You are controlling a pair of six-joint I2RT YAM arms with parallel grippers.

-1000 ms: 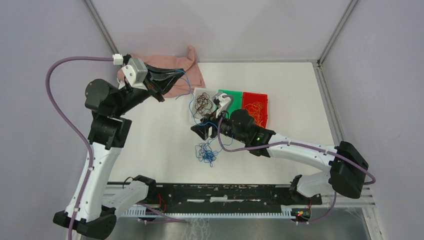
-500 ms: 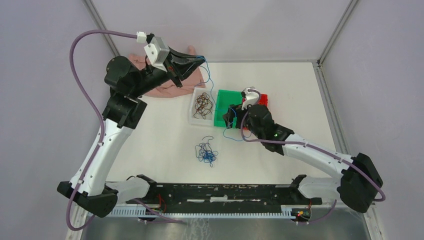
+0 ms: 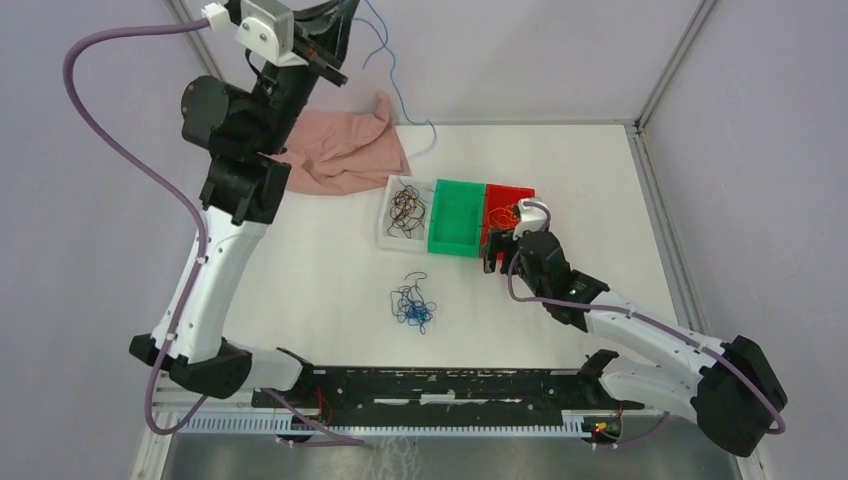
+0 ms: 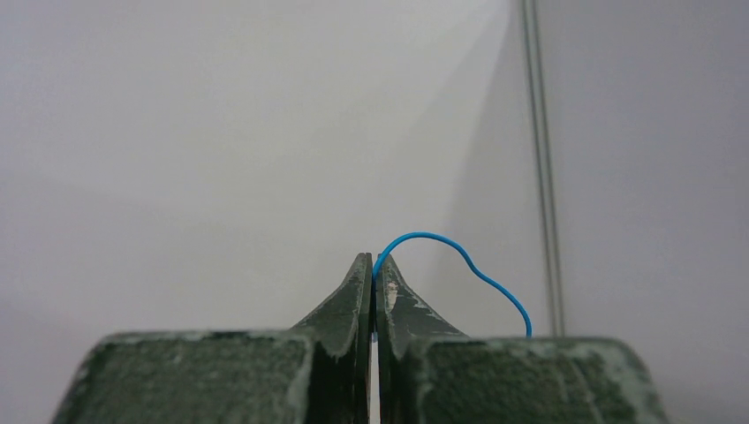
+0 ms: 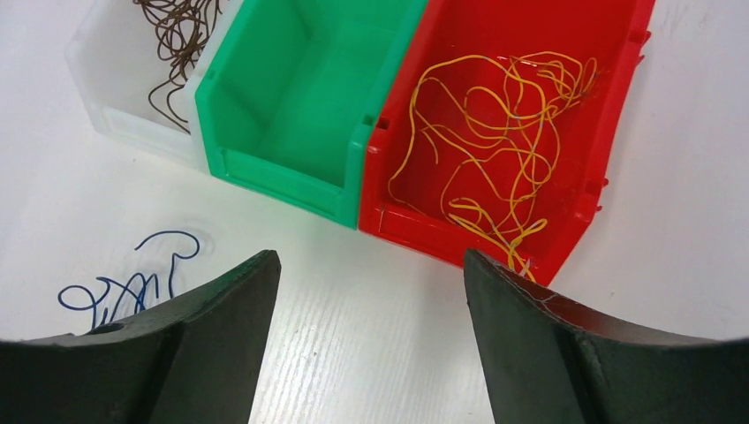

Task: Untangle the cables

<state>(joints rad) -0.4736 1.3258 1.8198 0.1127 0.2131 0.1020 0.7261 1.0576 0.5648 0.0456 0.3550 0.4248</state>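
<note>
My left gripper (image 3: 338, 12) is raised high at the back left, shut on one thin blue cable (image 3: 398, 95) that dangles down toward the table's far edge. In the left wrist view the strand (image 4: 459, 261) arches out from the closed fingertips (image 4: 374, 261). A blue tangle (image 3: 412, 305) lies mid-table, its edge showing in the right wrist view (image 5: 132, 283). Brown cables (image 3: 405, 205) sit in the clear bin (image 3: 385, 228), yellow-orange cables (image 5: 495, 115) in the red bin (image 5: 424, 230). My right gripper (image 5: 369, 256) hovers open and empty just in front of the red bin.
A green bin (image 3: 452, 245) stands between the clear and red bins with nothing in it. A pink cloth (image 3: 340, 150) lies at the back left beneath the raised left arm. Grey walls enclose the table on three sides.
The left arm rose from high up to higher still, drawing the blue cable free. The right gripper opened wider and moved right, from the clear bin to the front of the red bin.
</note>
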